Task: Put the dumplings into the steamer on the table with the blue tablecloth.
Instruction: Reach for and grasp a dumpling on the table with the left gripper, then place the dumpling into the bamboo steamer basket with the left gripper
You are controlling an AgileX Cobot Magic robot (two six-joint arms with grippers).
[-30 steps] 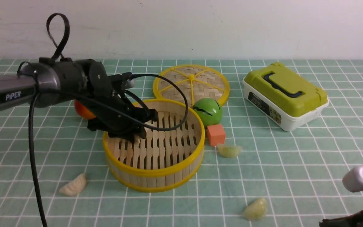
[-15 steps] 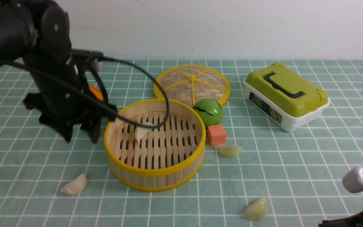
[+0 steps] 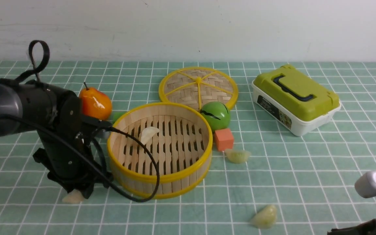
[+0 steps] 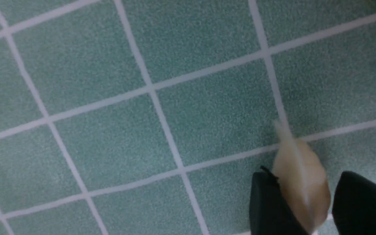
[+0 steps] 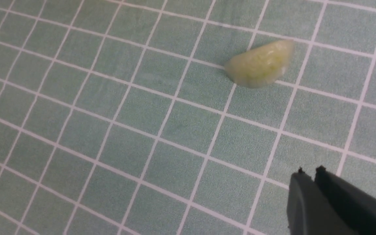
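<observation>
The steamer point(image 3: 162, 181) stands on the table with the blue tablecloth point(image 3: 305, 163), and one creamy white dumpling point(image 3: 148, 133) lies on its slats. My left gripper point(image 3: 77, 192) is down at the steamer's front left. It is open and straddles a second white dumpling point(image 4: 300, 176) that lies on the cloth; one finger point(image 4: 269, 202) touches it, the other stands just clear. A greenish dumpling point(image 3: 237, 155) lies beside the orange cube. Another greenish dumpling point(image 3: 264, 216) lies near the front, ahead of my right gripper point(image 5: 308, 170), which is shut and empty.
A woven lid point(image 3: 198, 85) lies behind the steamer. A green ball point(image 3: 216, 115) and an orange cube point(image 3: 223, 139) sit at the steamer's right. An orange pear point(image 3: 95, 102) stands at its back left. A green-lidded white box point(image 3: 295, 98) is at the right.
My left gripper came out of the steamer, leaving a white dumpling inside, swung left and dropped over the white dumpling at the front left. The right arm has not moved.
</observation>
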